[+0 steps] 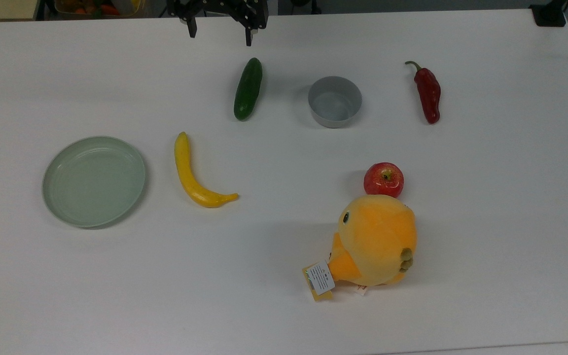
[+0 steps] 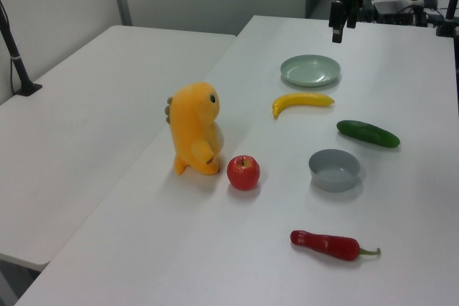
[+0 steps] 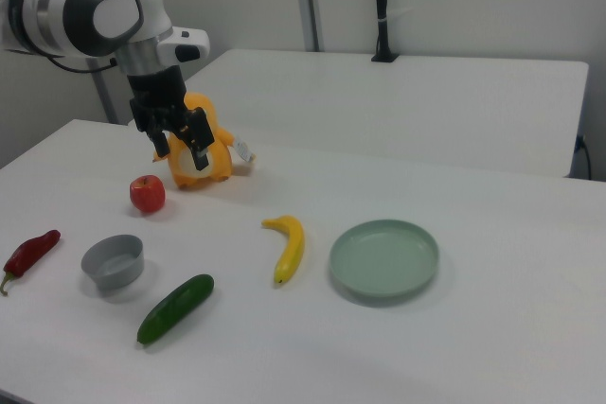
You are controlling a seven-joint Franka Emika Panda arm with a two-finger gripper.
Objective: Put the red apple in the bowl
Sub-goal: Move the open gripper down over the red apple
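The red apple rests on the white table, touching or nearly touching an orange plush toy. The grey bowl stands empty, away from the apple, between a cucumber and a chili pepper. My gripper hangs open above the table at the far edge in the top view, well away from apple and bowl, with nothing between its fingers.
A green cucumber, a yellow banana, a pale green plate and a dark red chili pepper lie spread over the table. A second white table stands beside it.
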